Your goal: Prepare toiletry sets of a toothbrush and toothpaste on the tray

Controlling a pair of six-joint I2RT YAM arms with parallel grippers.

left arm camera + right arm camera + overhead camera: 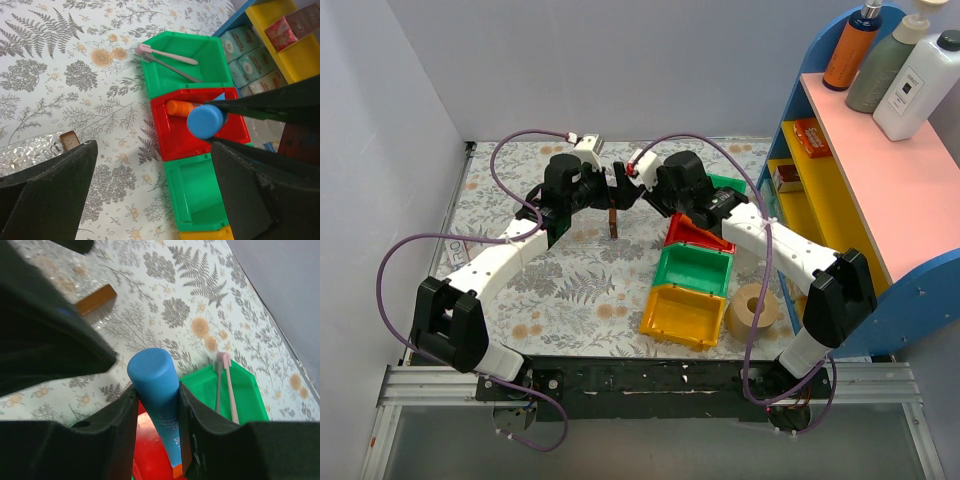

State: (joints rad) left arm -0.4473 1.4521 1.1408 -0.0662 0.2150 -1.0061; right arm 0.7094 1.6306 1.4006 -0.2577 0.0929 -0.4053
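A fern-and-flower cloth covered the table, with grey walls around it and a blue shelf at the right.

The main risk, as I judged it, was crowding. The two grippers sat almost nose to nose at the far middle, and a move toward the tray could knock one against the other. The tube was pinched on its round body just below the cap, so it might pivot or slide between the pads. The tray looked light and shallow. A hard set-down could shove it, or the tube could roll off or catch on a brown end piece.

Nearest the arm bases, the yellow bin looked empty, with a tape roll beside it. The near green bin was empty. In the red bin an orange end showed under the tube; I could not tell whether it belonged to the tube or to another item. The far green bin held two toothbrushes, one pink and one grey.

The right gripper was clamped on the toothpaste, cap up, raised over the red bin and not yet on the tray. The left gripper stood wide open just beside it, holding nothing. The tray lay on the table left of the bins, and the part in view held nothing.
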